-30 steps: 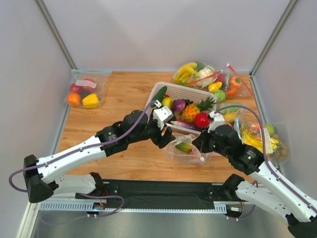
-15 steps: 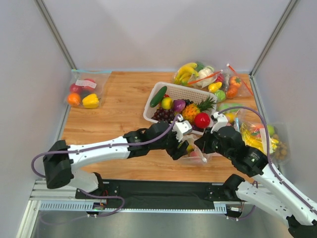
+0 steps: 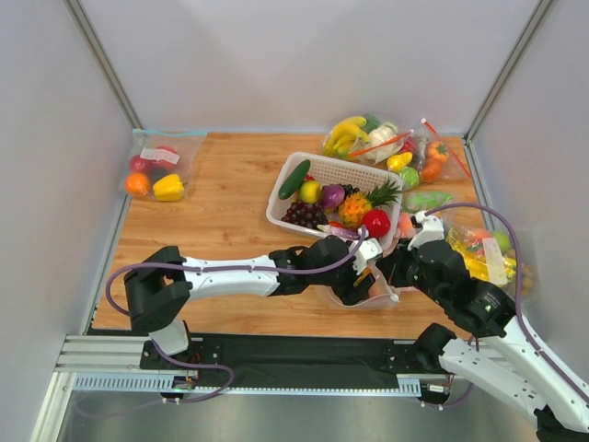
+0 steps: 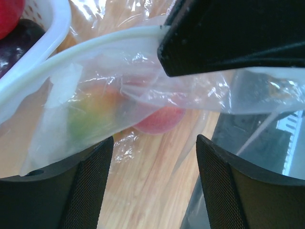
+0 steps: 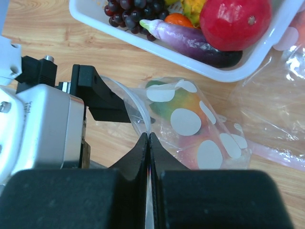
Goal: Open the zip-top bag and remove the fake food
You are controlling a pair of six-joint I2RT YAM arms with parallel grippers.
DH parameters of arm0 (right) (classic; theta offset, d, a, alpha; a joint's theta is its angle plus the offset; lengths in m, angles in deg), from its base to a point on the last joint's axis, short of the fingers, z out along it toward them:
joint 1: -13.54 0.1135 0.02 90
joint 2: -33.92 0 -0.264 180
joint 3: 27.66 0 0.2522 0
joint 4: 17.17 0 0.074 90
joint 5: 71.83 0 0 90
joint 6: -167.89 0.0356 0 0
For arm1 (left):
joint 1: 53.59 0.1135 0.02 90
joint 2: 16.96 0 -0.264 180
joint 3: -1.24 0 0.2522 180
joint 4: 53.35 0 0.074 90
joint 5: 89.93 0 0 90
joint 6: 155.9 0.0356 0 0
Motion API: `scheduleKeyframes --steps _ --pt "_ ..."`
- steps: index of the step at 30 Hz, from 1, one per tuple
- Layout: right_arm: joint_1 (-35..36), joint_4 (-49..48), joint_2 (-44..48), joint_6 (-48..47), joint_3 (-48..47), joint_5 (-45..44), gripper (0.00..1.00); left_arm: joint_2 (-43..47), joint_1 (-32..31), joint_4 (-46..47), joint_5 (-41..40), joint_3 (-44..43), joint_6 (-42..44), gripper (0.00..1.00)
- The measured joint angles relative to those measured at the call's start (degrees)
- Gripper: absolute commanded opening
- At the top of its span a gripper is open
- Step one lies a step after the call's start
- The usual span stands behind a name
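Note:
The zip-top bag (image 5: pixel 190 121), clear with white dots, lies on the table in front of the white basket (image 3: pixel 368 173); it also shows in the top view (image 3: pixel 373 293). My right gripper (image 5: pixel 149 137) is shut on the bag's rim strip and holds it up. Inside are a yellow-green fruit (image 4: pixel 90 114) and a pink peach (image 4: pixel 159 119). My left gripper (image 4: pixel 150 191) is open and empty, right at the bag's mouth, over bare wood; in the top view it (image 3: pixel 365 269) is beside the right gripper (image 3: pixel 391 274). A dark green cucumber (image 3: pixel 294 179) lies in the basket.
The basket also holds grapes (image 5: pixel 131 12), an eggplant (image 5: pixel 190 43), a pineapple and a red fruit (image 5: pixel 233 19). Bags with red-orange zips (image 3: pixel 386 143) sit at the back right, a banana bag (image 3: pixel 483 258) at right, a blue-zip bag (image 3: pixel 156 166) at back left.
My left gripper left the cucumber in the basket and swung right and down to the bag's mouth. My right gripper kept the rim and shifted slightly right.

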Motion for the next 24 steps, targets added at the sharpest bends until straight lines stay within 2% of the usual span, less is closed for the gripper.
scheduleKeyframes --steps 10,24 --pt "0.0 1.3 1.7 1.8 1.0 -1.8 0.00 -7.9 -0.1 7.7 0.5 -2.1 -2.9 0.79" --pt "-0.8 3.0 3.4 2.5 2.7 -5.7 0.00 -15.3 -0.1 10.2 3.8 -6.8 -5.7 0.81"
